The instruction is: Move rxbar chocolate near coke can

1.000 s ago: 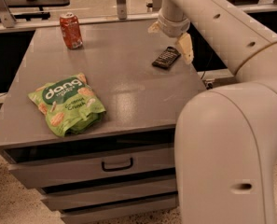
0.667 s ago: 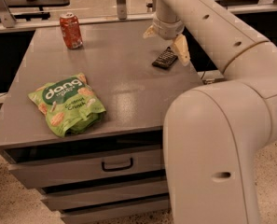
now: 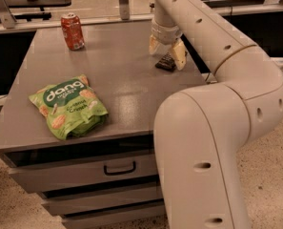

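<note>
The rxbar chocolate [image 3: 165,62] is a small dark flat bar lying near the right edge of the grey table [image 3: 117,75]. My gripper [image 3: 166,51] hangs right over it, open, with one pale finger on each side of the bar; the right finger [image 3: 179,54] covers part of it. The coke can [image 3: 72,31] stands upright, red with a silver top, at the far left corner of the table, well away from the bar and the gripper.
A green Dang chip bag [image 3: 68,106] lies at the front left of the table. Drawers with a handle [image 3: 119,168] are under the tabletop. My arm's large white body fills the right foreground. Another table stands behind.
The gripper has come down and left over the rxbar, so its fingers now straddle the bar. The arm's body has shifted left. Can and chip bag have not moved.
</note>
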{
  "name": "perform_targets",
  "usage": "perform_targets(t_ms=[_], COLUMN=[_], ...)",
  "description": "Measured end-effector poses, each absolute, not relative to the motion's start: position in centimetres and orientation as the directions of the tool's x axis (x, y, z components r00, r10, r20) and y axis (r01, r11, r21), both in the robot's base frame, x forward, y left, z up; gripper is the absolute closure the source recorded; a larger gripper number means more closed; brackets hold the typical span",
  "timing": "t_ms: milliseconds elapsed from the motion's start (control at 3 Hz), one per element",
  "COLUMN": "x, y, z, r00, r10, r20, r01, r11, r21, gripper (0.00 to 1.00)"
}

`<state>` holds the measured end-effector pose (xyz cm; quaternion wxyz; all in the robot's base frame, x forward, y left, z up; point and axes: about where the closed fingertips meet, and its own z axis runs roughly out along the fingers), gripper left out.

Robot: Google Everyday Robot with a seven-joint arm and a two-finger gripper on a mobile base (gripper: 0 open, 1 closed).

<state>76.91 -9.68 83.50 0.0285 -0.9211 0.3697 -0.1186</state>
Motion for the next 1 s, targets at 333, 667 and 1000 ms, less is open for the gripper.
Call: perform_targets(t_ms=[333,667,1000], x=[77.07,77.08,77.07], y=[-9.64,-9.65,-9.65], z=[83.49,83.98,84.07], r00=[0.699,0.699,0.699], r10=[-0.687,-0.687,-0.687], r20=[0.196,0.196,0.196], r01=[-0.674,-0.674,-0.674], r11=[-0.725,-0.725,-0.725], r21=[-0.139,-0.139,-0.139], gripper=[0.56,0.8,0.99])
